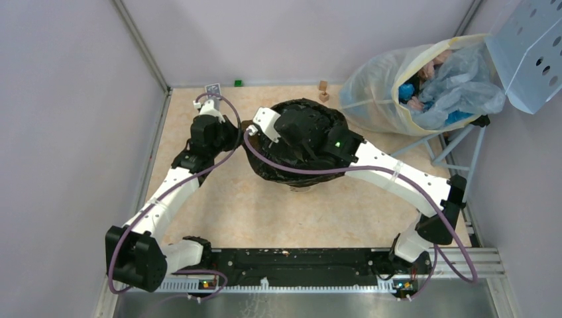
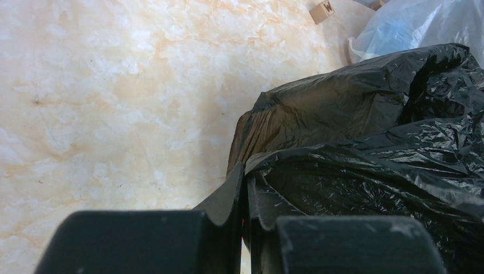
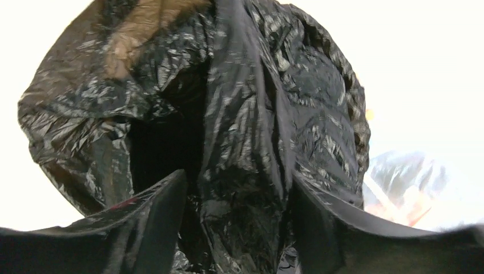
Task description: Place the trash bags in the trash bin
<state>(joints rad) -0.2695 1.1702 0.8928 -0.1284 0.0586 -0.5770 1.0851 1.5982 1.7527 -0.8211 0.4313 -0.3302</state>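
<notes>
left gripper [image 2: 246, 191] fingers sit pressed almost together, nipping the edge of the trash bag [image 2: 365, 165]. right gripper [image 3: 237, 197] fingers stand wide, astride a ridge of film. the bag is heaped over the trash bin [image 1: 305, 187], draping its sides and hiding most of it. by my judgement it is mostly placed; loose film wants tucking inside.
</notes>
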